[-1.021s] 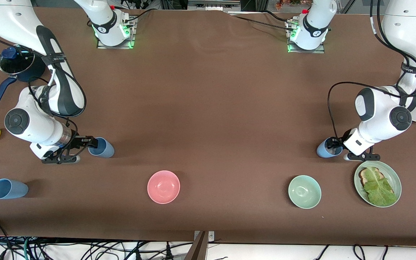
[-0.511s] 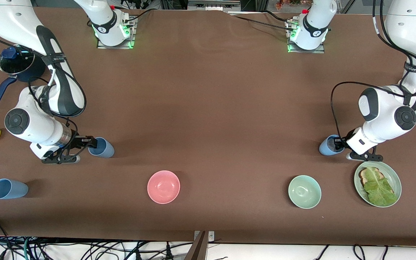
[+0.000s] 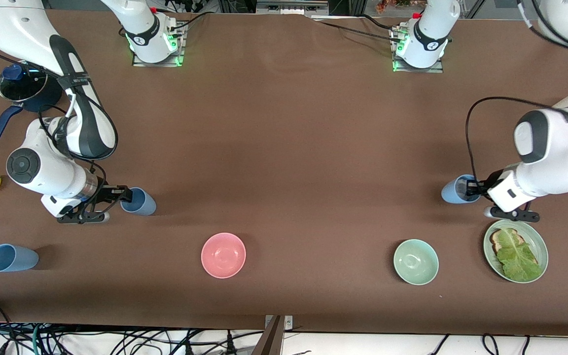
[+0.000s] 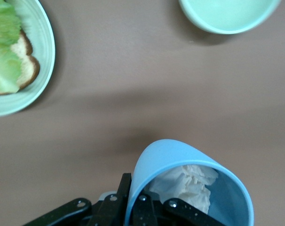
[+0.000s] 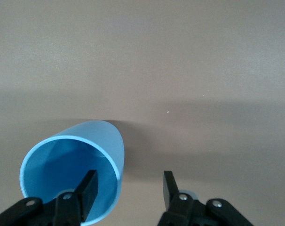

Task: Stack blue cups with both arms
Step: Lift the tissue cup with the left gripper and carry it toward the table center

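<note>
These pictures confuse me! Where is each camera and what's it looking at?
Front view: high across the table, facing the robots; left arm, right arm show.
Left wrist view: on that wrist, looking at the stuffed cup in the left gripper, green bowl, plate.
Right wrist view: on that wrist, looking at the empty cup; right gripper straddles its rim.
Shared: front and left wrist views show the green bowl.
</note>
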